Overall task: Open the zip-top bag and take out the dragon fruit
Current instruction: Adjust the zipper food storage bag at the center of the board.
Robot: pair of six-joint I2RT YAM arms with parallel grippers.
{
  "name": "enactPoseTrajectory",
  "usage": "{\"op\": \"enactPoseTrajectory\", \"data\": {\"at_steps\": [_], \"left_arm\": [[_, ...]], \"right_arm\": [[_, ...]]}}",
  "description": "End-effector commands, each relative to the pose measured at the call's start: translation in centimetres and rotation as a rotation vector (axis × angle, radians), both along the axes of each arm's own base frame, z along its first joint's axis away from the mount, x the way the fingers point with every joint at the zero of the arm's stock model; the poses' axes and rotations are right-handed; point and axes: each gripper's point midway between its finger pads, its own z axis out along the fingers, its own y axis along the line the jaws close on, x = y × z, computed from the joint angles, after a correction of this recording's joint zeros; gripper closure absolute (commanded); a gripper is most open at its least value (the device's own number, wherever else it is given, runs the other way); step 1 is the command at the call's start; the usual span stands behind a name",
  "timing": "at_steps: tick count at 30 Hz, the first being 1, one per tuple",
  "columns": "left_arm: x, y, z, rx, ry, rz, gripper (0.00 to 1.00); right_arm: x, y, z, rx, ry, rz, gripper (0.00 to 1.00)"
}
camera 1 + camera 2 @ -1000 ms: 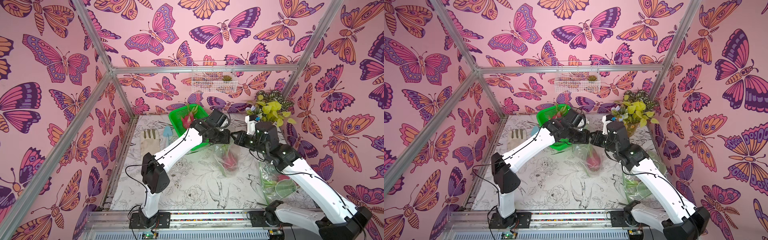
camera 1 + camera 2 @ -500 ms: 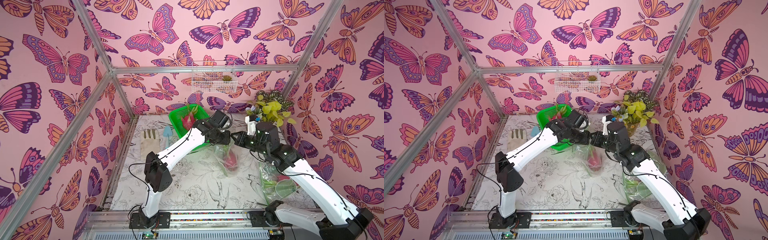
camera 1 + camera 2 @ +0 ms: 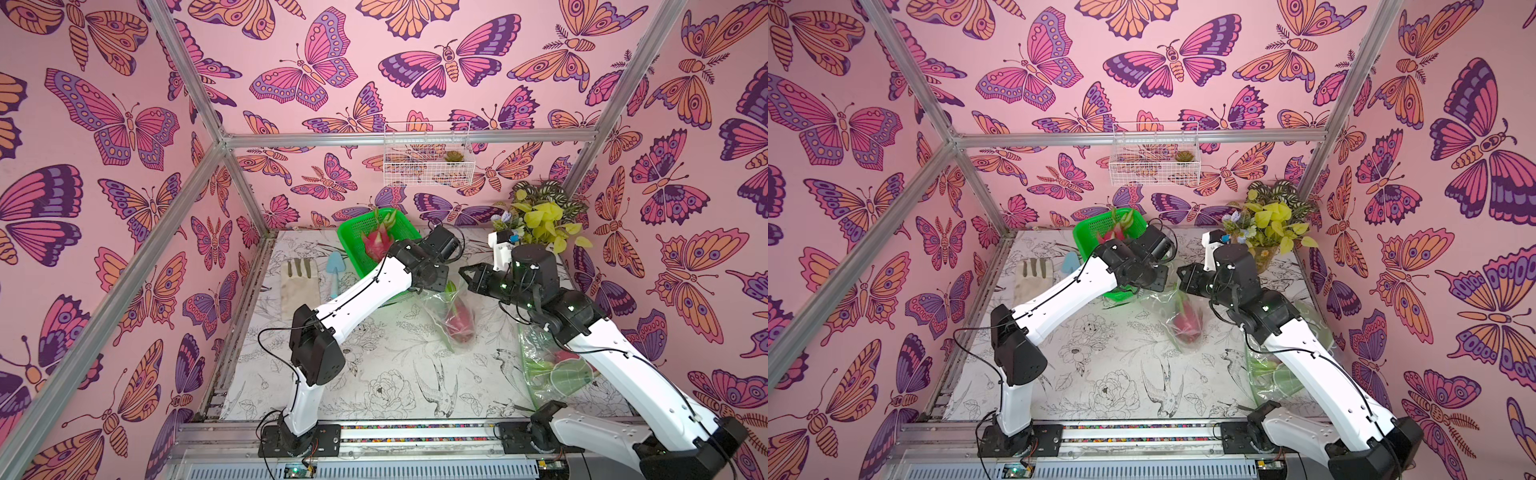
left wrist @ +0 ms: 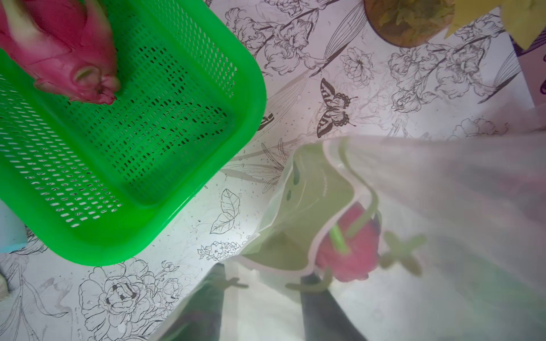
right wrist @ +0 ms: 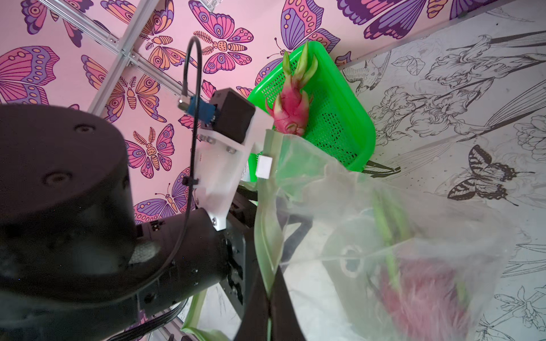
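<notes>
A clear zip-top bag [image 3: 446,305] hangs upright at mid-table with a magenta dragon fruit [image 3: 459,322] inside, seen in both top views [image 3: 1185,324]. My right gripper [image 5: 269,298] is shut on the bag's green zip edge [image 5: 267,236], at the bag's top [image 3: 463,272]. My left gripper [image 4: 263,289] is open at the bag's mouth [image 3: 440,286]. Its fingers [image 4: 206,298] show through the film, just short of the bagged fruit [image 4: 348,254]. Another dragon fruit [image 3: 376,243] lies in the green basket [image 3: 353,232].
A second clear bag [image 3: 552,370] with fruit lies under the right arm at the front right. A glove [image 3: 299,286] and a blue trowel [image 3: 333,270] lie at the left. A potted plant [image 3: 540,220] stands back right; a wire basket [image 3: 428,166] hangs on the back wall.
The left arm's elbow has shifted slightly to the right. The bag, its fruit and the right gripper have hardly moved.
</notes>
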Motion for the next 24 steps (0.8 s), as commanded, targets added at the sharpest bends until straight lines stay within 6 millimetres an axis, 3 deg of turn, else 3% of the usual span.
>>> {"op": "enactPoseTrajectory", "data": {"at_steps": [1,4,14,24], "left_arm": [[-0.9,1.6,-0.4,0.032,0.041,0.003,0.55],[-1.9,0.3,0.0,-0.074,0.100,-0.052,0.54],[-2.8,-2.6,5.7,-0.348,0.059,-0.159,0.51],[-2.3,-4.8,4.2,-0.398,0.131,-0.165,0.51]], "right_arm": [[0.1,0.8,-0.2,0.003,-0.007,0.032,1.00],[0.1,1.0,-0.2,0.013,-0.008,0.041,1.00],[0.2,1.6,-0.6,0.033,0.004,0.055,1.00],[0.2,1.5,-0.8,0.036,0.004,0.052,1.00]]}}
